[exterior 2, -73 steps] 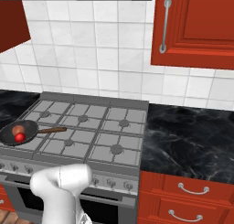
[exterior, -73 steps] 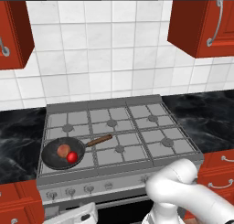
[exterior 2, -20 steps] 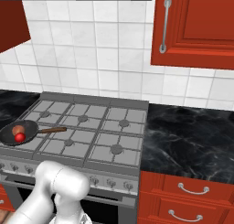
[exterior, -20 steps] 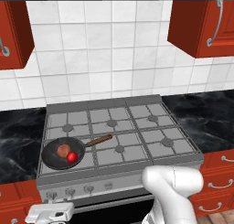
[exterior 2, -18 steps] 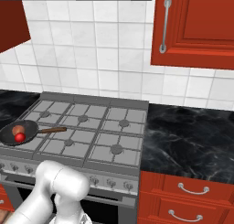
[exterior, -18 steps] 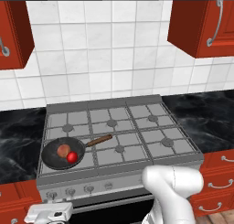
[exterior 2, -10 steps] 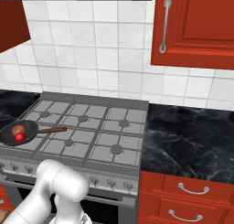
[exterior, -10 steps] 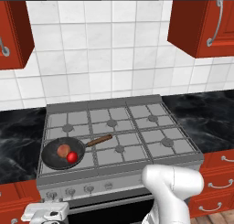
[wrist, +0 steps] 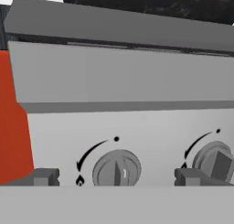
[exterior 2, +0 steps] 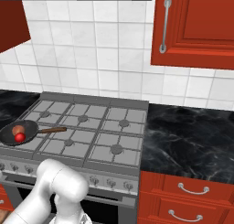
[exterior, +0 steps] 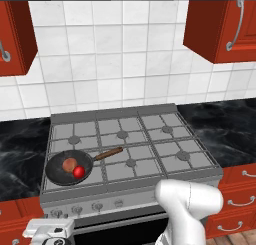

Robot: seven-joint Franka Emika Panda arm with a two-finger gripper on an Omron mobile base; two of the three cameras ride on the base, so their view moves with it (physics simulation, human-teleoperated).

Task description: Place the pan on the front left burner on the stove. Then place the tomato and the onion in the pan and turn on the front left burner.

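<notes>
With the pan on the front left burner holding the tomato and onion, the gripper, jaws wide and empty, faced a knob not yet turned

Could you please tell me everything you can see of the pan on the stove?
The pan is round, shallow and black, with a straight reddish-brown, wood-like handle pointing right and slightly back. It sits flat on the grate over the front left burner of the stove. Inside it lie the tomato and the onion, side by side. Nothing else touches it.
</notes>
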